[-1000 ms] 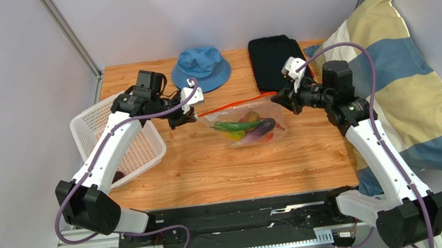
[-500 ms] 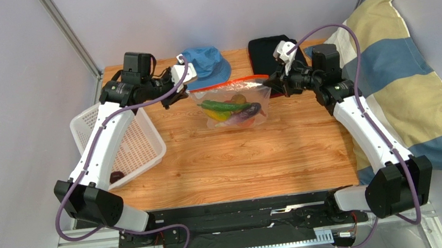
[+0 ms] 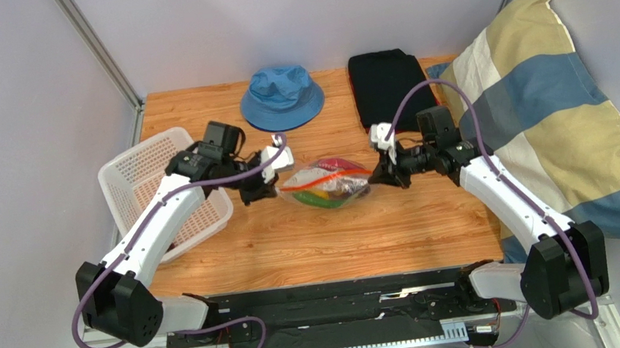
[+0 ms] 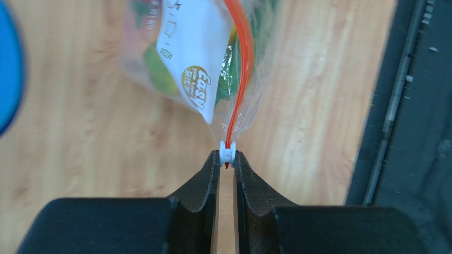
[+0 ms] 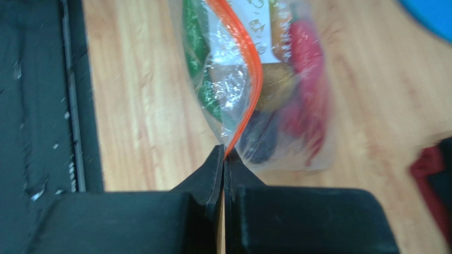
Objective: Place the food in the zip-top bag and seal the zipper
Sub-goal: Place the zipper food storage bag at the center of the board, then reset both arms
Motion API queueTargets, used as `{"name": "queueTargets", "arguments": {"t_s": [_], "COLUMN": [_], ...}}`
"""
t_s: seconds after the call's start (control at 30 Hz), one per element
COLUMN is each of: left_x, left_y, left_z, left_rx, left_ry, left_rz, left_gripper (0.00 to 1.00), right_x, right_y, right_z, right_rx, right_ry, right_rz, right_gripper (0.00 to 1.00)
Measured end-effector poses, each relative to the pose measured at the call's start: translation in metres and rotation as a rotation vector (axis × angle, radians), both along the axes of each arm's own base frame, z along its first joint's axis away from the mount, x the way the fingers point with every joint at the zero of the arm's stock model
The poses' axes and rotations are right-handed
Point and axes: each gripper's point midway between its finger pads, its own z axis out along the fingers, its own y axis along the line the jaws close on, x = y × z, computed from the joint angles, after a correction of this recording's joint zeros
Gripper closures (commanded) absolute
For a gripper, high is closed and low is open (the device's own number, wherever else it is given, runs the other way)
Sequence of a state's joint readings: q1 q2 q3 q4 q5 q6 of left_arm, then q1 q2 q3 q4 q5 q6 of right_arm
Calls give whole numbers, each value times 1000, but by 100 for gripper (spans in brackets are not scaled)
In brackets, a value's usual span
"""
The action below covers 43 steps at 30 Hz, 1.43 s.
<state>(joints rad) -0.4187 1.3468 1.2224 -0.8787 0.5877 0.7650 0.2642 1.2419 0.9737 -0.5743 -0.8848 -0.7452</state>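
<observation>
The clear zip-top bag [image 3: 326, 186] hangs low over the wooden table between both grippers, and the food shows through it. In the right wrist view I make out a green chili [image 5: 194, 58], a red chili [image 5: 306, 79] and a dark purple piece [image 5: 263, 138]. The orange-red zipper [image 4: 242, 69] runs along the bag's mouth. My left gripper [image 4: 227, 156] is shut on its small white slider [image 4: 227, 152] at the bag's left end [image 3: 279, 182]. My right gripper [image 5: 225, 153] is pinched shut on the zipper's other end [image 3: 375, 181].
A white mesh basket [image 3: 143, 173] stands at the left, under the left arm. A blue bucket hat [image 3: 281, 97] and a folded black cloth [image 3: 384, 83] lie at the back. A striped pillow [image 3: 550, 124] leans off the table's right edge.
Both grippers lifted the bag up towards the hat, then brought it down and nearer. It now hangs lower, with the grippers closer together and both grips unchanged.
</observation>
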Motion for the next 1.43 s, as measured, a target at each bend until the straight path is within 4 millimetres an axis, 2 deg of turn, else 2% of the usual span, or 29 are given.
{"name": "queueTargets", "arguments": {"t_s": [0.1, 0.13, 0.17, 0.2, 0.23, 0.27, 0.33, 0.37, 0.4, 0.5, 0.57, 0.67, 0.77, 0.83, 0.93, 0.97, 1.03, 1.1, 1.2, 1.33, 1.43], "left_x": [-30, -39, -45, -52, -57, -63, -73, -78, -82, -92, -100, -105, -100, -90, -60, -41, -12, 19, 49, 63, 62], "left_y": [-8, -9, -10, -10, -10, -11, -11, -11, -11, -8, -5, -5, -8, -6, 7, 15, 26, 39, 70, 102, 110], "left_z": [-23, -29, -33, -36, -38, -40, -43, -43, -42, -30, -12, 25, 70, 95, 126, 141, 155, 154, 131, 114, 106], "left_rx": [17, 20, 22, 20, 18, 17, 16, 15, 12, -13, -45, -104, -177, -223, -286, -319, -364, -400, -409, -387, -361], "left_ry": [77, 100, 116, 130, 139, 149, 162, 169, 173, 169, 156, 133, 91, 67, 68, 67, 112, 158, 257, 284, 276], "left_rz": [-47, -57, -62, -65, -67, -72, -81, -81, -78, -56, -32, 3, 50, 108, 252, 323, 419, 517, 690, 843, 883], "left_gripper": [90, 88, 82, 76, 69, 54, 36, 1, 1, 1, 1, 1, 1, 1, 1, 1, 1, 1, 1, 1, 1], "right_x": [-32, -41, -47, -52, -57, -62, -73, -76, -80, -91, -98, -101, -92, -80, -48, -34, -3, 28, 57, 70, 71], "right_y": [-6, -9, -11, -14, -16, -18, -23, -25, -27, -34, -37, -39, -38, -37, -37, -37, -41, -52, -73, -87, -85], "right_z": [-27, -33, -37, -40, -43, -46, -52, -54, -54, -47, -31, 1, 36, 54, 75, 82, 89, 88, 76, 63, 63], "right_rx": [-52, -66, -78, -90, -101, -111, -139, -150, -162, -181, -178, -145, -89, -58, -19, -4, 26, 69, 112, 132, 148], "right_ry": [54, 64, 64, 58, 59, 64, 67, 76, 78, 66, 30, -40, -57, -41, 36, 64, 139, 233, 349, 431, 442], "right_rz": [53, 64, 75, 86, 96, 101, 127, 130, 136, 132, 118, 61, -54, -137, -300, -356, -470, -601, -753, -846, -848], "right_gripper": [99, 96, 92, 71, 58, 47, 14, 11, 1, 0, 0, 0, 0, 0, 0, 0, 0, 0, 0, 0, 0]}}
